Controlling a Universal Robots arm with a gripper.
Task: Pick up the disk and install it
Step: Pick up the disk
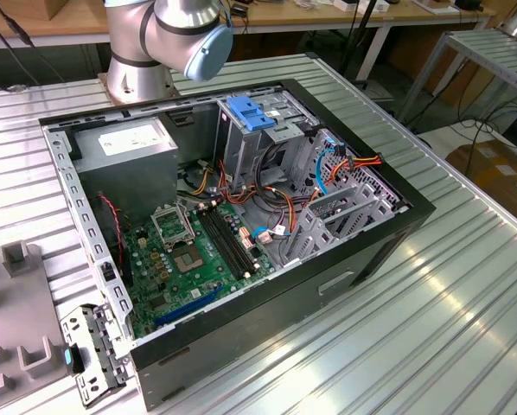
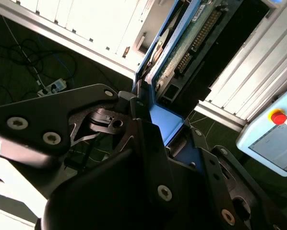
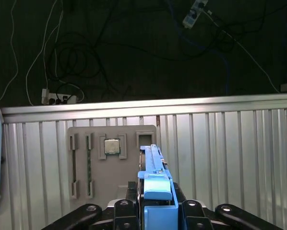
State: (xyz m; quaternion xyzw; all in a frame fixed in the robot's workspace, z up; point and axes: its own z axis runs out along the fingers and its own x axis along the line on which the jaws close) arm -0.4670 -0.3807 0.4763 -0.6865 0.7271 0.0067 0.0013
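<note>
Claw (image 3: pixel 158 213) clamped shut on the disk (image 3: pixel 154 167), its black jaws pressing either side of the light blue plastic rail, which the first wrist view shows edge-on. The second wrist view shows the grip from the drive's underside: a green circuit board (image 2: pixel 182 50) with a row of connector pins sticks out past the black linkages, framed by the blue rail. The disk is carried in the claw, with the ribbed metal desk (image 3: pixel 220 153) beyond it. On that desk lies a grey holding tray (image 3: pixel 112 179) carrying a square processor chip (image 3: pixel 111 146) and a green memory stick (image 3: pixel 89 165) in its slots. Past the desk's edge, the dark floor (image 3: pixel 134 57) has loose cables and a white power strip (image 3: pixel 57 98). A pale blue control pendant (image 2: pixel 270 143) with a red button (image 2: pixel 277 116) appears in the second wrist view. In the exterior view, the arm's base (image 1: pixel 137 78) stands behind an open computer case (image 1: pixel 362 259) lying on its side. Inside the case are a blue-topped drive cage (image 1: pixel 257 121), a grey power supply (image 1: pixel 120 147) and a green motherboard (image 1: pixel 198 251).
</note>
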